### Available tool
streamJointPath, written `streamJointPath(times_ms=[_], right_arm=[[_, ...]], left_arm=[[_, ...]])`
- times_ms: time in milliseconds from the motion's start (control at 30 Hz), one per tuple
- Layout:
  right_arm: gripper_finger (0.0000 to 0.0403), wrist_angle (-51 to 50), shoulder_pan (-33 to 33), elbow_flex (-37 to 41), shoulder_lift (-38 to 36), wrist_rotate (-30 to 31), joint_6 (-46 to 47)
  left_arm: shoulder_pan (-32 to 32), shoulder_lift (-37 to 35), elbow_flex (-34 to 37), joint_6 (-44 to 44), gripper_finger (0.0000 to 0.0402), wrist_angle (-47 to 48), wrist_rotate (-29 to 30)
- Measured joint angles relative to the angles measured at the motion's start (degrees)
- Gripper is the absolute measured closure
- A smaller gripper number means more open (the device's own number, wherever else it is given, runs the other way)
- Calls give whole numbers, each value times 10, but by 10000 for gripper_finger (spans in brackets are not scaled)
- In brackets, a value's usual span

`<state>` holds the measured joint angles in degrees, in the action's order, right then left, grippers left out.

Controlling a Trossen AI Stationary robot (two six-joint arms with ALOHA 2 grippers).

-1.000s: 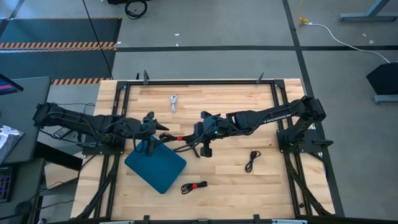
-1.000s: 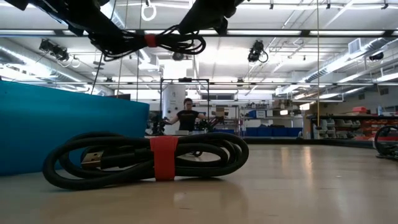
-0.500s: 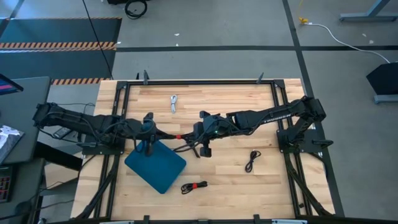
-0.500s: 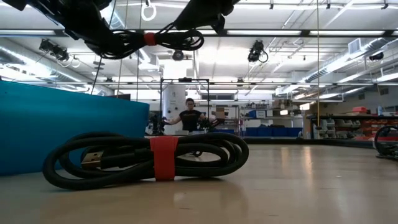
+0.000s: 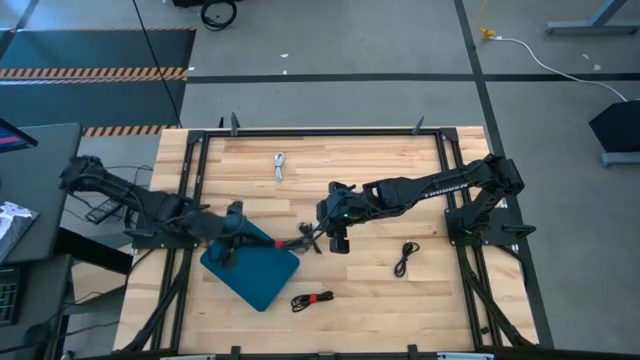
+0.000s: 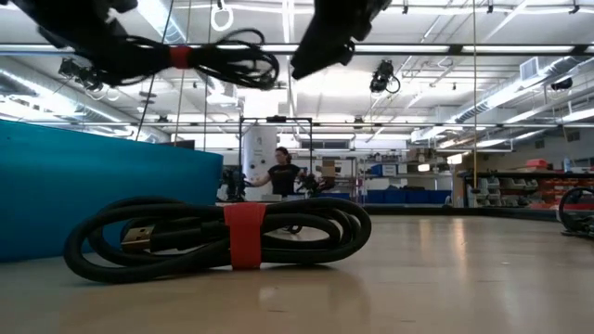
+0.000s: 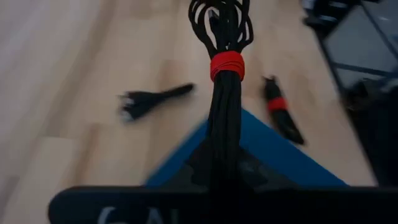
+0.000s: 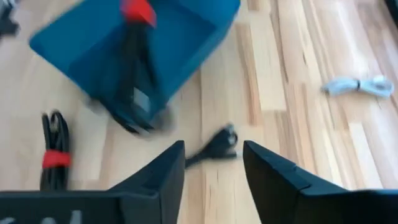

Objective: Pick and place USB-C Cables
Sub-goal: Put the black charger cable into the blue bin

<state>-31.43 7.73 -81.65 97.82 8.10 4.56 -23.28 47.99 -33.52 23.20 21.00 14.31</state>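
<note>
White lettering runs along the right arm's forearm in the high view, too small to read; no other legible writing. Left gripper is clamped shut on one end of a black coiled USB-C cable with a red band, holding it in the air over the right edge of the flat teal rectangular bin on the left-centre of the light wooden plank worktop; the left wrist view shows the bundle sticking straight out from between the fingers, red band partway along. Right gripper sits just right of the cable's free end, jaws spread apart with nothing between them, not touching the cable. Second black coiled cable with a red band lies on the worktop near the front edge, just right of the bin. Plain black bundled cable lies right of centre. White-grey bundled cable lies at the far side.
</note>
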Motion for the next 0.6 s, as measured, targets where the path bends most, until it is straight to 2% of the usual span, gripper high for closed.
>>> streamJointPath(times_ms=[100,267,467,600], right_arm=[[221,-27,-3,0,0,12,-2],[219,-50,-7,0,0,13,-20],[220,-53,1,0,0,8,-33],[220,-54,8,0,0,7,-35]], left_arm=[[-35,0,0,39,381,10,12],[-98,0,0,19,381,81,0],[-119,0,0,175,374,189,7],[-119,1,0,202,380,214,2]])
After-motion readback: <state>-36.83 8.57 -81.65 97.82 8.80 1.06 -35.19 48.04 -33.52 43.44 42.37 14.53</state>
